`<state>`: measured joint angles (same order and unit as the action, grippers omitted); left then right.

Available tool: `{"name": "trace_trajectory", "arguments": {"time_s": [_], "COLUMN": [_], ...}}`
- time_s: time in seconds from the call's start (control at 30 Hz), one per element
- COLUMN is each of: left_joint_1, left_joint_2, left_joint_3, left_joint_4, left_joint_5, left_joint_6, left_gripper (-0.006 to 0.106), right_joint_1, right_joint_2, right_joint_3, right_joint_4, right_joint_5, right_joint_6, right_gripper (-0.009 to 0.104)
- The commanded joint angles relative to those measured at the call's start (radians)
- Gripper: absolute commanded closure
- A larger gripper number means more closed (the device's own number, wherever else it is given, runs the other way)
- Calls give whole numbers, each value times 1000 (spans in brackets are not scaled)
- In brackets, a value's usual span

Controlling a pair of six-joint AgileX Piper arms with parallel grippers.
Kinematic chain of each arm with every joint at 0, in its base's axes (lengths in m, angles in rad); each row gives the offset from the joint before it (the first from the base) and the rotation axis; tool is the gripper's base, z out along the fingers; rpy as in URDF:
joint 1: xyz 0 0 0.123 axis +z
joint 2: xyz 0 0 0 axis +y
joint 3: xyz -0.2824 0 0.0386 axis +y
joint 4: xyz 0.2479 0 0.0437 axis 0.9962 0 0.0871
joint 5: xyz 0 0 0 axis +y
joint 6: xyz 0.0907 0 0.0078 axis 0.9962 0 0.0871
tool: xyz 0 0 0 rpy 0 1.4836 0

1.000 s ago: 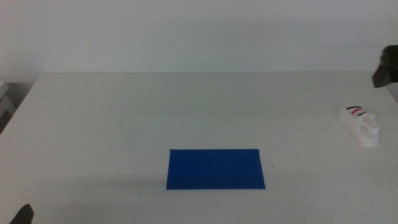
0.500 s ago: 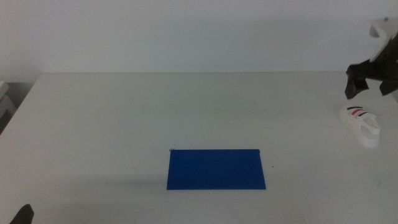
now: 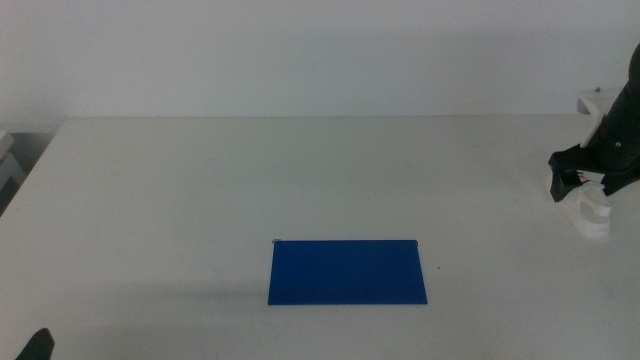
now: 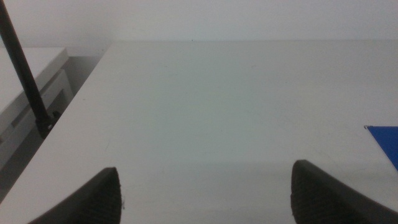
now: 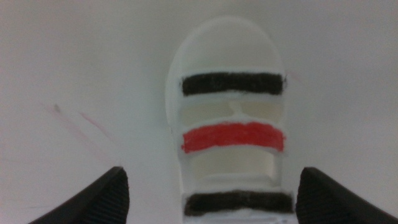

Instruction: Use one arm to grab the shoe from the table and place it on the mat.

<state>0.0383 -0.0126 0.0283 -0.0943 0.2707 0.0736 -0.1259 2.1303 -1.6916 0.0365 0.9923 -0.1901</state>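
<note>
Right gripper (image 3: pixel 583 187) now lower over the half-hidden shoe (image 5: pixel 227 118), fingers (image 5: pixel 93 199) spread apart.

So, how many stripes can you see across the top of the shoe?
3 on the shoe: a black stripe nearest the toe, a red stripe in the middle, another black stripe behind it. More may be hidden.

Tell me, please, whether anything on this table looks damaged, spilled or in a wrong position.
Nothing stands out. The shoe stands upright on the table, with the open right gripper above it. The mat lies flat and square. The left gripper waits open at the near left corner.
</note>
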Motion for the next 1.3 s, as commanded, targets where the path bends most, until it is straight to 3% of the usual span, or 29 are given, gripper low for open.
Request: {"name": "trace_trajectory", "arguments": {"time_s": [0.0,0.17,0.27,0.4,0.43,0.83,1.27], "left_joint_1": [-5,-5,-5,-5,-5,-5,-5], "left_joint_2": [-14,-14,-14,-14,-14,-14,-14], "left_joint_3": [8,8,8,8,8,8,8], "left_joint_4": [-8,-8,-8,-8,-8,-8,-8], "left_joint_5": [-81,-81,-81,-81,-81,-81,-81], "left_joint_6": [-3,-3,-3,-3,-3,-3,-3], "left_gripper": [7,7,7,7,7,7,7], "right_joint_1": [-10,-10,-10,-9,-9,83,454], "right_joint_2": [-49,-31,-26,-25,-30,-210,-243], "right_joint_3": [-30,-30,-30,-31,-31,-33,-143], "right_joint_4": [-8,-5,-16,-27,-28,-30,-30], "right_joint_5": [3,19,29,37,47,144,233], "right_joint_6": [-13,-13,-13,-13,-13,107,179], "right_gripper": [19,35,56,96,99,99,99]}}
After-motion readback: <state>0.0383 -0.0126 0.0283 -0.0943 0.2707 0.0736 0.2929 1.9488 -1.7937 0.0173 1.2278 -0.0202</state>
